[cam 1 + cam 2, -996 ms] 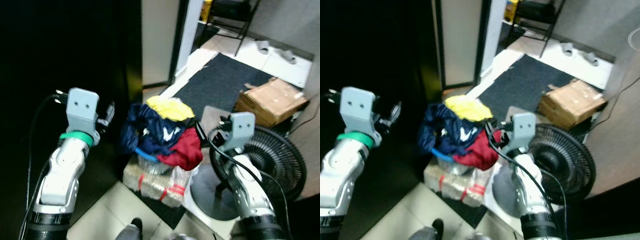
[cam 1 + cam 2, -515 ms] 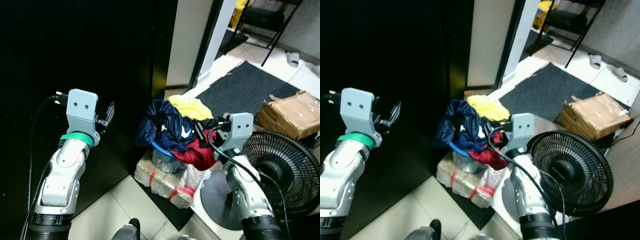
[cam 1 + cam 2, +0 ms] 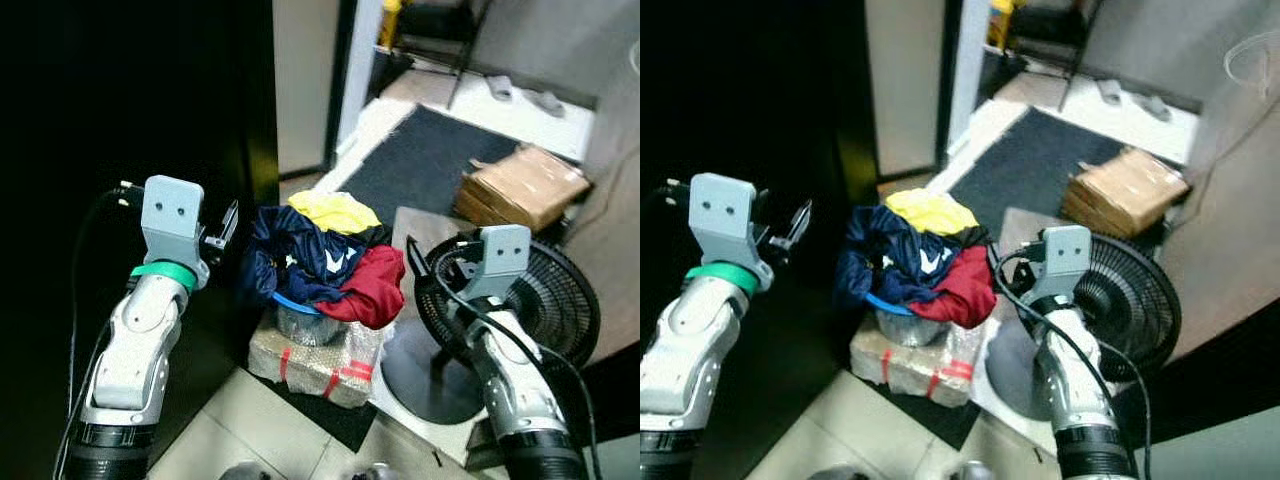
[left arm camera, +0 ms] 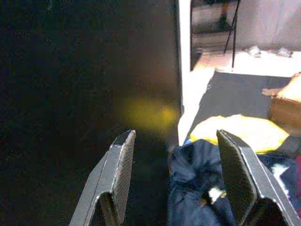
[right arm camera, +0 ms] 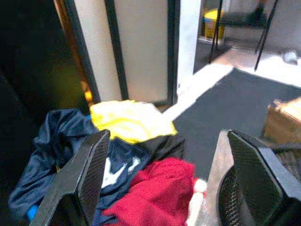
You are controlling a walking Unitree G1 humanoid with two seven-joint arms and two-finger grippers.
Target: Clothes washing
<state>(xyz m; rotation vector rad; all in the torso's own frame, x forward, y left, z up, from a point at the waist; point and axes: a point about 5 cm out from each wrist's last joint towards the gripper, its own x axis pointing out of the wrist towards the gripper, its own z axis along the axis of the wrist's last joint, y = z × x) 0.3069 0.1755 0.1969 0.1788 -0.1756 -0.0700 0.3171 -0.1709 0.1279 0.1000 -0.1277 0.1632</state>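
Observation:
A heap of clothes [image 3: 320, 250] in navy, yellow and red overflows a blue-rimmed basin [image 3: 295, 305] that stands on a plastic-wrapped bundle [image 3: 315, 360]. My left gripper [image 3: 228, 222] hovers just left of the heap, open and empty; in the left wrist view its fingers [image 4: 117, 179] frame the navy garment [image 4: 197, 174] and the yellow one [image 4: 240, 132]. My right gripper [image 3: 412, 255] is raised at the heap's right side, open with nothing held; in the right wrist view the clothes [image 5: 136, 160] lie between its fingers [image 5: 84, 179].
A black floor fan [image 3: 540, 300] stands close behind my right arm. A dark cabinet [image 3: 120, 100] rises on the left. A dark mat [image 3: 420, 160], a cardboard box [image 3: 525, 185] and a doorway with a chair [image 3: 440, 30] lie beyond.
The camera has shifted, so the whole scene sits differently in the picture. Both grippers keep the same open pose beside the clothes heap.

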